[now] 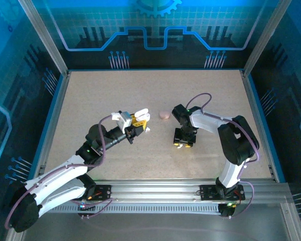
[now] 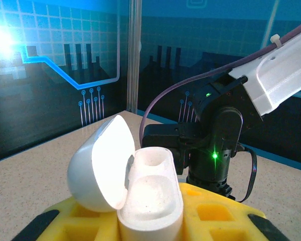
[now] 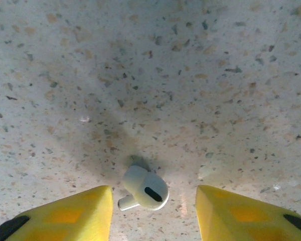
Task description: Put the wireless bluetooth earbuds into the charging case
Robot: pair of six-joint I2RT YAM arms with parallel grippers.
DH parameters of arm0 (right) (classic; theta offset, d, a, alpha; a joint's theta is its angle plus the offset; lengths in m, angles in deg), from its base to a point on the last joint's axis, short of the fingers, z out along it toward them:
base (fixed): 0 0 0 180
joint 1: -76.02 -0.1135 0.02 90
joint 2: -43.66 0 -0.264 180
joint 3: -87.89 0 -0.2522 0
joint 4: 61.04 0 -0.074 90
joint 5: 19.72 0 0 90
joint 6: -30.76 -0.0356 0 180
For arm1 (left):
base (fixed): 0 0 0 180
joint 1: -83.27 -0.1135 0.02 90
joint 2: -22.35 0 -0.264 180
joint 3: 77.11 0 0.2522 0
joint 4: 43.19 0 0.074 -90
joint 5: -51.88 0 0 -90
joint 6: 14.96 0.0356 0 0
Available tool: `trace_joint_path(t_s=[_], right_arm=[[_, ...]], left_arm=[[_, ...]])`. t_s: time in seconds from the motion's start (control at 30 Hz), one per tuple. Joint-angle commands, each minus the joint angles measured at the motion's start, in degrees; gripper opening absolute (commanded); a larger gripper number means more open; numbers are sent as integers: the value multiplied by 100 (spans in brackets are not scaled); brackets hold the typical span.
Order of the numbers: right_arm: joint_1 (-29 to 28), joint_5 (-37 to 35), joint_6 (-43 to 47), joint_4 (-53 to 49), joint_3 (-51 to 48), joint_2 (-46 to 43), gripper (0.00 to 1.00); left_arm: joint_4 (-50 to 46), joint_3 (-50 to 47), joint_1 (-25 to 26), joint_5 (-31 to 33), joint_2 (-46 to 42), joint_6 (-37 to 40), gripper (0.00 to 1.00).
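My left gripper [image 1: 137, 121] is shut on the white charging case [image 2: 151, 201], gripped between its yellow fingers [image 2: 218, 216] and raised above the table. The case's lid [image 2: 98, 165] is swung open to the left and both inner wells look empty. A white earbud [image 3: 145, 190] lies on the speckled table, stem pointing left. My right gripper [image 3: 153, 195] points straight down over it, open, one yellow finger on each side with a gap to the earbud on both. From above, the right gripper [image 1: 183, 142] stands right of the case [image 1: 141, 113].
A small pink pebble-like object [image 1: 164, 115] lies on the table between the two grippers, a little farther back. The right arm's wrist [image 2: 215, 145] shows close behind the held case. Metal frame rails [image 1: 253, 120] border the table.
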Motion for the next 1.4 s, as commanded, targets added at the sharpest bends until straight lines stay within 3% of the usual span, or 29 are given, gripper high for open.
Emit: trace_joint_path(t_s=[0.0,0.63,1.1,1.37], right_arm=[[-70,-170,-3,-261,-25,13,47],[-160,-456,381,-690,0,-147,48],[-276,-200,36,-240,-78,61,54],[-274,-599,160,-477,-143,54,49]], left_arm=[[131,58,11,-91,4,-17,25],[215,140,12,-167,179,-80,25],[236,116,12,-174,184,-113,26],[233,116,12,-171,179,-104,26]])
